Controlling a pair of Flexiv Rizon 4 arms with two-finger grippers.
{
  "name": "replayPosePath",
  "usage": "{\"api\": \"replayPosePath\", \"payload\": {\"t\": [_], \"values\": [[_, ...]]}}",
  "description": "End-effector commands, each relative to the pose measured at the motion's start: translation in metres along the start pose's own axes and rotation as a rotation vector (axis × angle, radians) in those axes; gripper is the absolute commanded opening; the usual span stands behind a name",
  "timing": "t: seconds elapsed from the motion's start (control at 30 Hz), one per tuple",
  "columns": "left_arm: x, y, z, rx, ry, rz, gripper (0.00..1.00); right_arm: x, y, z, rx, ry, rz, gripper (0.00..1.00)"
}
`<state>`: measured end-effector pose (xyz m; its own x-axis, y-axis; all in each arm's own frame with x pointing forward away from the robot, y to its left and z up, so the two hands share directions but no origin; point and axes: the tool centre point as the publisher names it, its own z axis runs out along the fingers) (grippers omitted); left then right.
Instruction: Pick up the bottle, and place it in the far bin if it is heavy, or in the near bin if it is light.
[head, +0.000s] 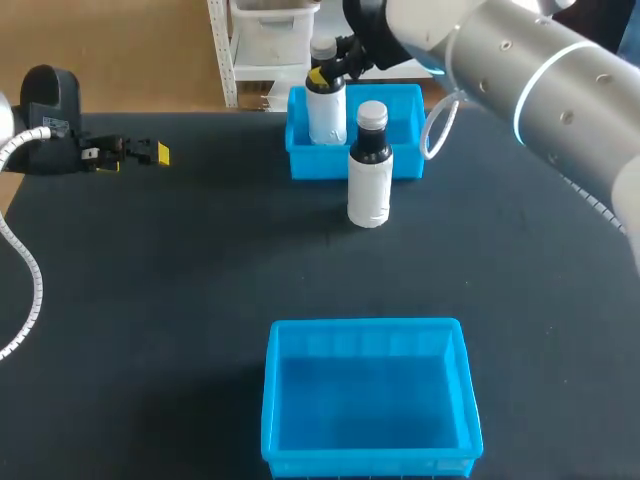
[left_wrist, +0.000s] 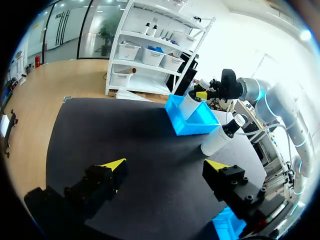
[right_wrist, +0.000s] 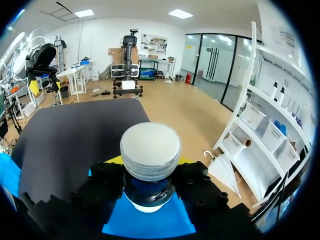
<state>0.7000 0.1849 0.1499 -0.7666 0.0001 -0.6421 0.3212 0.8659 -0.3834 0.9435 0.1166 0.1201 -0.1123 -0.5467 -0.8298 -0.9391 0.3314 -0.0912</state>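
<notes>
1. Black table (head: 150, 260) carries the far bin (head: 408, 165) and the near bin (head: 465, 400). The left gripper (head: 140, 152) rests at the far left, fingers apart, holding nothing.
2. The right gripper (head: 322, 72) is opening around the neck of its bottle (head: 326, 115), just under its cap, at the left side of the far bin. Whether the base touches the bin floor is hidden.
3. If it still hangs as the fingers open, I think it could tip against the wall or fall over.
4. The second bottle (head: 370, 180) stands just near of the far bin, so the right arm, pulling away, might knock it.
</notes>
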Motion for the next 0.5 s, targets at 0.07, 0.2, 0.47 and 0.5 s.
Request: {"api": "replayPosePath", "payload": {"t": [0.07,0.2,0.47,0.5], "values": [[0.0,0.0,0.0,0.0,0.0,0.0,1.0,-0.002,-0.013,0.005,-0.388,0.012,0.008,1.0],[0.0,0.0,0.0,0.0,0.0,0.0,1.0,0.003,-0.014,-0.01,-0.376,0.022,0.019,1.0],[0.0,0.0,0.0,0.0,0.0,0.0,1.0,0.026,-0.015,-0.074,-0.298,0.045,0.061,1.0],[0.0,0.0,0.0,0.0,0.0,0.0,1.0,0.029,-0.015,-0.083,-0.285,0.047,0.065,1.0]]}}
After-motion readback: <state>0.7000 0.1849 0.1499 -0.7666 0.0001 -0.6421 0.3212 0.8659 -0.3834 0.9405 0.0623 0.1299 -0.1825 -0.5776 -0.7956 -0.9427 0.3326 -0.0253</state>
